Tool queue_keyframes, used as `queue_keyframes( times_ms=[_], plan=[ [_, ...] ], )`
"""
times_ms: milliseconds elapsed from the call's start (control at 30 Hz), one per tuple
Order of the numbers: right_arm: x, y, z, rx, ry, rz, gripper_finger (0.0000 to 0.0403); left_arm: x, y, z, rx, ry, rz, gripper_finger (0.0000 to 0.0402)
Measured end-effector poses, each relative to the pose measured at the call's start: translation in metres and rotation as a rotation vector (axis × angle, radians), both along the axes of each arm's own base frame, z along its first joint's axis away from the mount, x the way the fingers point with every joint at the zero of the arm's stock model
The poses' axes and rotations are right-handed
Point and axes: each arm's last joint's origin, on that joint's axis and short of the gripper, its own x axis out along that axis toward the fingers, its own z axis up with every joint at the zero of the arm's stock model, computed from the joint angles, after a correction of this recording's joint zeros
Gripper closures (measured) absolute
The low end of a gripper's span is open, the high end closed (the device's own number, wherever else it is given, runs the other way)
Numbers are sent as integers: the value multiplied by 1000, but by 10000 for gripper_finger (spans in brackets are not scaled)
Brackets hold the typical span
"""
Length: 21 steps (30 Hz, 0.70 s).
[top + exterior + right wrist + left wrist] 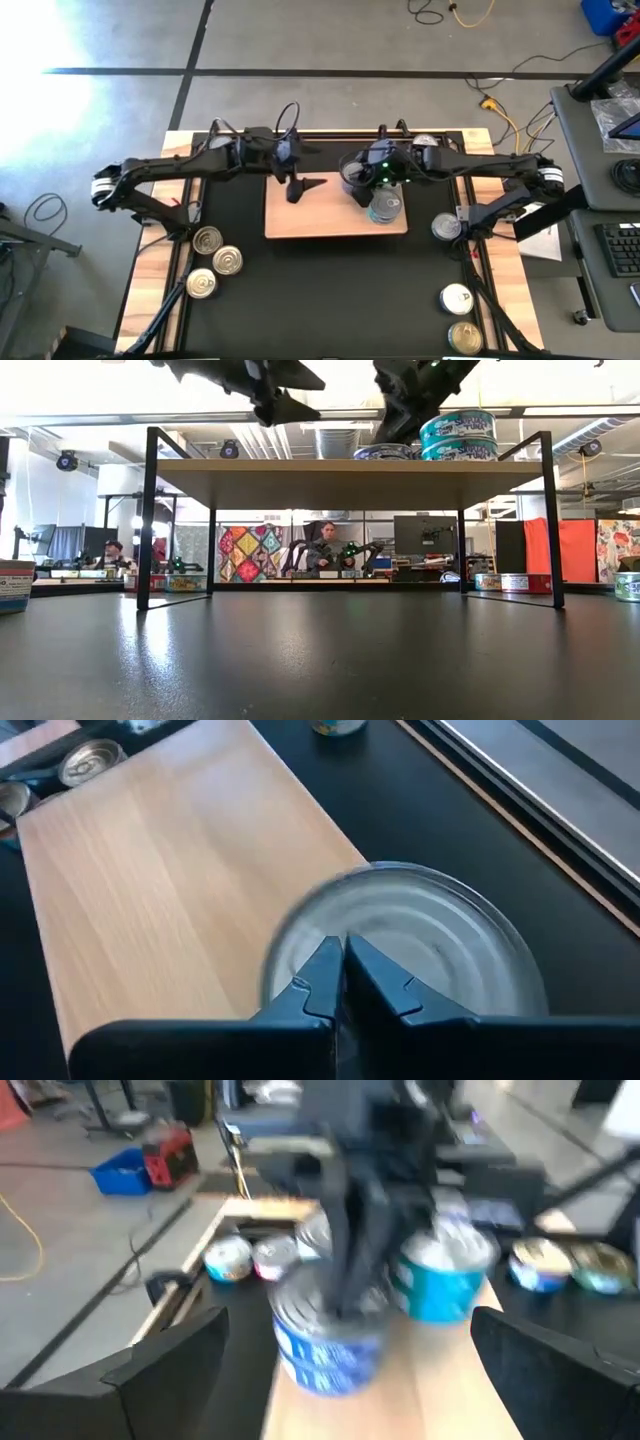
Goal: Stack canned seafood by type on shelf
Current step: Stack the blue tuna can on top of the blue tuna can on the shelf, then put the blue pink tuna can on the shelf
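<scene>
Black mat (pixel 330 290): the largest surface noted; spread beneath both arms, well below the pincers.
Shelf (pixel 310 215): pale wood board on thin dark legs, directly under both pincers; bare on the left half.
Stacked tins (pixel 458 436): teal-labelled cans piled on the shelf's right end, just beside the right pincer; a lower flat tin (pixel 383 453) is seen next to them.
Loose tins, left (pixel 214 260): three gold- and silver-lidded cans on the mat, well apart from the left pincer.
Loose tins, right (pixel 456 298): several on the mat, outward of the right pincer.
Left gripper (pixel 296 186): fingers spread wide, nothing between them, held over the shelf's left part.
Right gripper (pixel 342 965): fingers pressed together, nothing clamped, tips just above a silver lid (pixel 430 945).
Handling, judged: tins rigid and fairly heavy for their size; metal walls likely slippery; stacks may topple if nudged.
Grasp point, judged: across the side wall at mid-height, jaws opposed, lid rim avoided.
</scene>
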Motion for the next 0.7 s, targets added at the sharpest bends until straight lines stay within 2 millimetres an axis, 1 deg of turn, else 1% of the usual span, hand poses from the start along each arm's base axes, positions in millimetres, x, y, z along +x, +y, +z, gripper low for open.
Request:
queue_keyframes(
  times_ms=[133,200,300,400,500,600,700],
  plan=[
    [-15,5,23,-32,-94,-18,390,-9,-10,-6,6,128,-31,4],
    [-19,10,28,-40,-116,-15,390,-11,-15,-11,28,190,-30,8],
    [-19,18,32,-16,-149,-14,390,-14,-23,-13,57,242,-15,16],
    [-15,30,42,24,-255,-15,390,-18,-34,-7,63,223,-30,23],
    [-9,44,53,28,-383,-3,390,-20,-42,0,63,185,-36,29],
    [-5,62,63,26,-492,61,390,-19,-48,1,53,170,-84,33],
    [-6,84,68,17,-522,161,390,-19,-53,1,-17,159,-170,34]
  ],
)
